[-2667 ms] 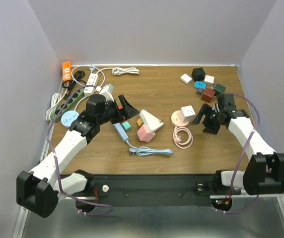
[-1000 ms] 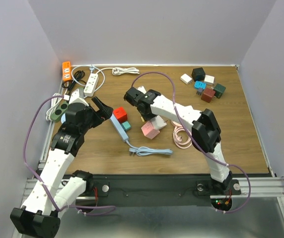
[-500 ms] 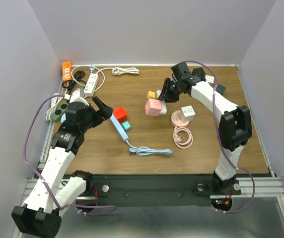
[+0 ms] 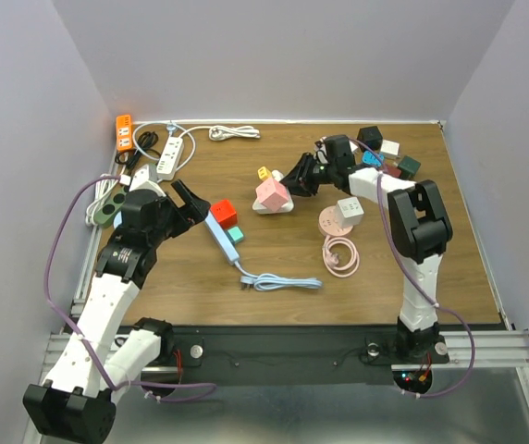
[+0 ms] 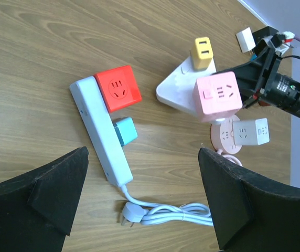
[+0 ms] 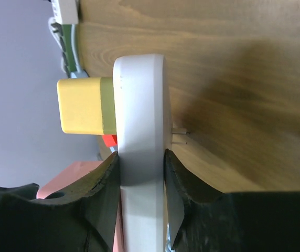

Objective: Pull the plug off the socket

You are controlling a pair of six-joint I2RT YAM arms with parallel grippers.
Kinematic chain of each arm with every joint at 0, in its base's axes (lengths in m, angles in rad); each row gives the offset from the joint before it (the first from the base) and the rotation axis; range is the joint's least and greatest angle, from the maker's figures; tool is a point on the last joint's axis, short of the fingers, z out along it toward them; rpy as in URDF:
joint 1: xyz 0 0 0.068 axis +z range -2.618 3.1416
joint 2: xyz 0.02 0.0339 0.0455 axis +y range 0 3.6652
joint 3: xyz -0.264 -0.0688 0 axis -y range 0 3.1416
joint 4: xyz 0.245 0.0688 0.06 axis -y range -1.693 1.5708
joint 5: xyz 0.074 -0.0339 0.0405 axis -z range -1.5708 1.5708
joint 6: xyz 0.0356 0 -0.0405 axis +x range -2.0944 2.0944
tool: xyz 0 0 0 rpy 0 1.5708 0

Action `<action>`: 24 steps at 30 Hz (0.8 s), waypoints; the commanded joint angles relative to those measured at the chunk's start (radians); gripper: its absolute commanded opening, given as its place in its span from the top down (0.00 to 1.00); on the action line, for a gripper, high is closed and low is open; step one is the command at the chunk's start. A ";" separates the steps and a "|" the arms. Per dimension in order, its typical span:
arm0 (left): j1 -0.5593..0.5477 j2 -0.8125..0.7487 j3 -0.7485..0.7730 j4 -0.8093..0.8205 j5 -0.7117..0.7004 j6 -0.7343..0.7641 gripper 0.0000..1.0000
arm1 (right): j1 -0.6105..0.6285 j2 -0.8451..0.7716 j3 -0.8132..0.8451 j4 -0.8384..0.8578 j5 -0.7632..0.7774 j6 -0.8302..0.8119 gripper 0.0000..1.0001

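**Right claw pinches the socket block, yellow plug seated in it**

From the top camera, the right claw (image 4: 298, 176) reaches across to the middle of the worktop (image 4: 385, 277) and grips the white socket block (image 4: 280, 206) at its edge. The yellow plug (image 4: 264, 173) sits at the block's far side and a pink cube (image 4: 269, 191) is on the block's face. The left claw (image 4: 190, 198) is spread wide near the far end of a light-blue power strip (image 4: 224, 238), which carries a red cube (image 4: 224, 214).

The left wrist camera looks down between the left claw's (image 5: 139, 205) wide-apart fingers. The light-blue power strip (image 5: 100, 136) holds the red cube (image 5: 117, 89) and a teal plug (image 5: 125, 130). Beyond it, the white socket block (image 5: 173, 93) bears the yellow plug (image 5: 202, 51) and the pink cube (image 5: 218, 97).

In the right wrist camera the right claw (image 6: 141, 163) is pressed on both faces of the white socket block (image 6: 139, 94), seen edge-on. The yellow plug (image 6: 82, 105) sticks out from one face.
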State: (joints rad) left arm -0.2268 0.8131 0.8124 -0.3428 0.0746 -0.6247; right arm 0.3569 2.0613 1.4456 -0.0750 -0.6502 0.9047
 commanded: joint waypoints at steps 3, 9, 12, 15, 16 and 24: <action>0.014 -0.032 0.033 0.001 0.001 0.023 0.03 | -0.025 0.114 0.114 0.228 -0.063 0.074 0.95; 0.017 -0.038 0.031 -0.012 -0.001 0.020 0.03 | -0.058 0.237 0.215 0.169 -0.026 0.082 0.70; 0.018 -0.042 0.031 -0.016 -0.006 0.022 0.03 | -0.058 0.260 0.281 0.089 -0.002 0.050 0.60; 0.018 -0.042 0.030 -0.018 -0.009 0.022 0.03 | -0.065 0.283 0.326 0.011 0.050 0.017 0.46; 0.018 -0.040 0.030 -0.015 -0.009 0.022 0.03 | -0.075 0.287 0.343 -0.012 0.052 0.013 0.43; 0.021 -0.034 0.028 -0.005 -0.009 0.023 0.03 | -0.105 0.252 0.364 -0.097 0.119 -0.027 0.26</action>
State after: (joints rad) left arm -0.2138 0.7921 0.8120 -0.3676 0.0738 -0.6212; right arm 0.2714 2.3520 1.7721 -0.1219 -0.5976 0.9234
